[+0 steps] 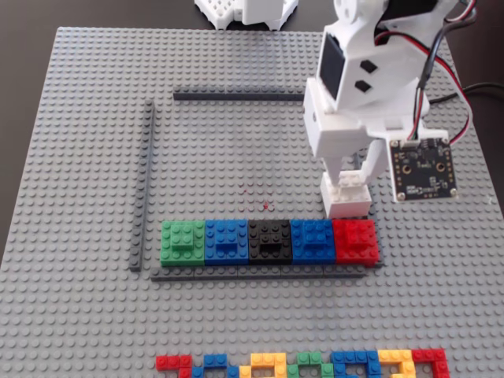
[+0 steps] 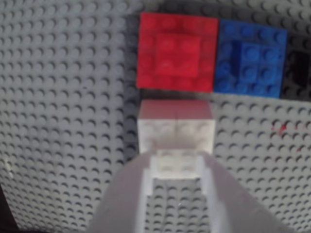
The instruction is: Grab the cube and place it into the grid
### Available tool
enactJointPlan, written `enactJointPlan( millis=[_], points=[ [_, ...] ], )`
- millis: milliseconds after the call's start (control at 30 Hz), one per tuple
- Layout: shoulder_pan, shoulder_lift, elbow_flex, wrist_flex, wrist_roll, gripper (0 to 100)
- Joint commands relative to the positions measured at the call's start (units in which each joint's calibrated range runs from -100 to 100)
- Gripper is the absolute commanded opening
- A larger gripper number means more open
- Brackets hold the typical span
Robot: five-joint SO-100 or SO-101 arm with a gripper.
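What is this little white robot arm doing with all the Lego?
The arm's gripper is closed around a white Lego cube, holding it at the grey baseplate inside the strip-framed grid. The cube sits just behind the red block, at the end of a green, blue, black, blue, red row.

The white gripper [image 1: 347, 183] is clamping the cube [image 1: 347, 197] down on the grid [image 1: 236, 173], just above the red block [image 1: 355, 240]. Green, blue and black blocks are sitting in the same row.
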Motion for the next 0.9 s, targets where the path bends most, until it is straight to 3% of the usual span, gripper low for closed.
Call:
enactJointPlan(
  millis=[0,867],
  points=[
    [0.7,-1.8,-4.7,-0.4,0.0,5],
    [0.9,-1.4,-1.7,-3.0,-0.4,5]
  ],
)
